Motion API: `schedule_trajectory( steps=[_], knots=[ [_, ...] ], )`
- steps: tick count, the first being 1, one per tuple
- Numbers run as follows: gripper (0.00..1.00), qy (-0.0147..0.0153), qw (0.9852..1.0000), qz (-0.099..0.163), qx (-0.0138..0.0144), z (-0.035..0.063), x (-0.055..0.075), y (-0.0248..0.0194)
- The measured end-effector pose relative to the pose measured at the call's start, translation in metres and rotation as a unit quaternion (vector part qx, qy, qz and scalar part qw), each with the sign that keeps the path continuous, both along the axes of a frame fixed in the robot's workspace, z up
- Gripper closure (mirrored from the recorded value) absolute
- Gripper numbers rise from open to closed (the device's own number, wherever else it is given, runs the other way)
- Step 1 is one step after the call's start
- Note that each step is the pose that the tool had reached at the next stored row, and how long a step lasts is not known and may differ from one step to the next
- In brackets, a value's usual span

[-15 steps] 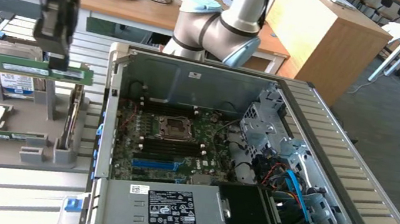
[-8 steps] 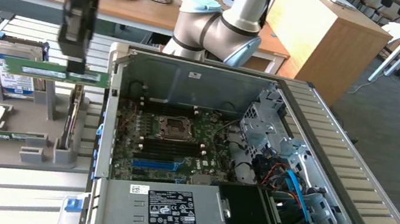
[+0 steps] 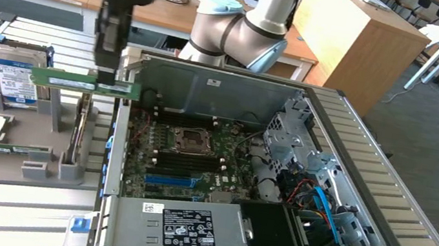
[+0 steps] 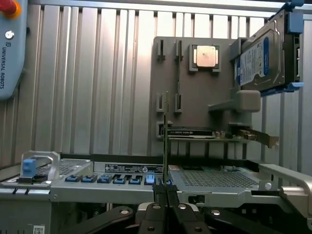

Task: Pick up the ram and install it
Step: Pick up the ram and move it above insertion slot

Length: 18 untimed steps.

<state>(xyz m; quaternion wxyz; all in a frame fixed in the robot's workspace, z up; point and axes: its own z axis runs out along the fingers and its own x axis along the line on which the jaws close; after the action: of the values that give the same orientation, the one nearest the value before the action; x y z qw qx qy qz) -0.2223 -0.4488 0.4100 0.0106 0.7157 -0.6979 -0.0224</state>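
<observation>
The gripper (image 4: 165, 188), clamped on the top edge of the ram (image 3: 77, 81), is shown in the exterior view's upper left, the stick held level above the grey fixture (image 3: 22, 131) beside the open case (image 3: 207, 87), apparently to leave its lower edge free for seating.

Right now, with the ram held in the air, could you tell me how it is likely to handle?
The ram is probably stiff: it juts level to both sides of the gripper without sagging. It seems light, since a narrow pinch at one edge carries it. Thin edge-on in the wrist view, it might twist if bumped against the computer case.
</observation>
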Motion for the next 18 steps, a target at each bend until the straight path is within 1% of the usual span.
schedule_trajectory(
  steps=[18],
  knots=[
    [0.88,0.0013,1.0,0.0,0.0,0.0,0.055,0.0]
  ],
)
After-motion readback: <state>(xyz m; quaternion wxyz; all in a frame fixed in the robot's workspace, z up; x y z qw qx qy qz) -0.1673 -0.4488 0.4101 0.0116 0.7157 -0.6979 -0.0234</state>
